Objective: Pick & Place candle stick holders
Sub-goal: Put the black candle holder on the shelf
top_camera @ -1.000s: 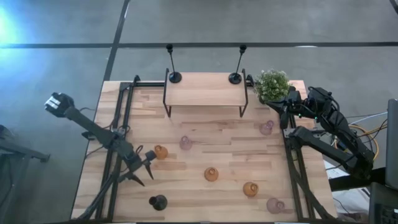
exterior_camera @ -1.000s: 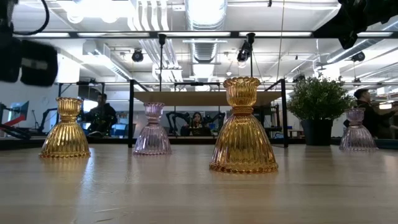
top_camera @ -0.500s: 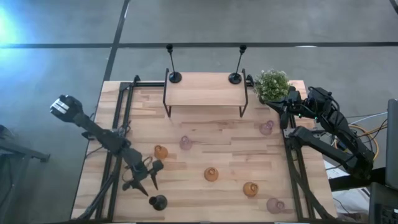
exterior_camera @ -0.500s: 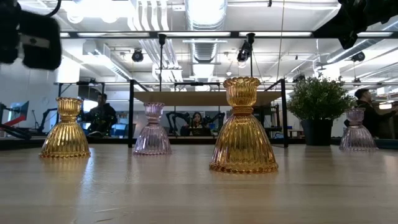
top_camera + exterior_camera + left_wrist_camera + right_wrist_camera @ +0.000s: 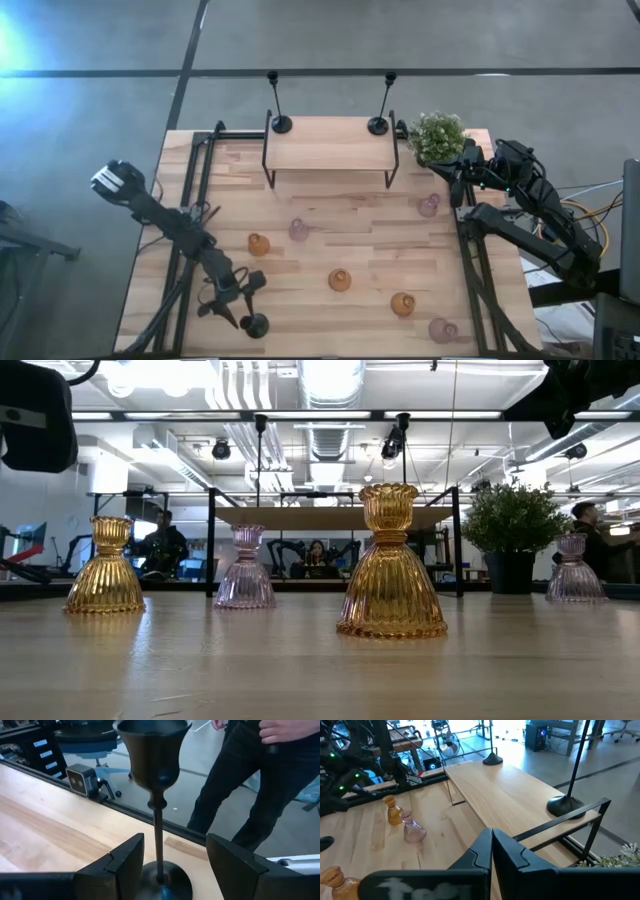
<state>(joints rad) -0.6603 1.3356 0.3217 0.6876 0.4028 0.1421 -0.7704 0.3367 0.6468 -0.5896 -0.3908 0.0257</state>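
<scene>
A black metal candle stick holder [image 5: 254,323] stands upright on its round base near the table's near left edge. In the left wrist view its thin stem [image 5: 159,832] rises between the fingers of my open left gripper [image 5: 175,845], which stand on either side without touching. My left gripper [image 5: 238,300] sits just left of it. Two more black holders [image 5: 281,124] [image 5: 377,125] stand on the wooden shelf [image 5: 330,145]. Several amber and pink glass holders [image 5: 340,280] [image 5: 298,230] stand across the table. My right gripper [image 5: 491,847] is shut and empty, at the far right [image 5: 458,172].
A small green plant [image 5: 437,135] stands at the far right beside my right arm. A pink glass holder [image 5: 428,206] stands just near of my right gripper. A person in dark trousers [image 5: 250,780] stands beyond the table's near edge. The low view shows glass holders in a row [image 5: 391,560].
My left gripper has moved toward the table's near edge and a little right, from beside the amber glass holder at the left down to the black holder, and now has the holder's stem between its fingers. The holders have stayed in place.
</scene>
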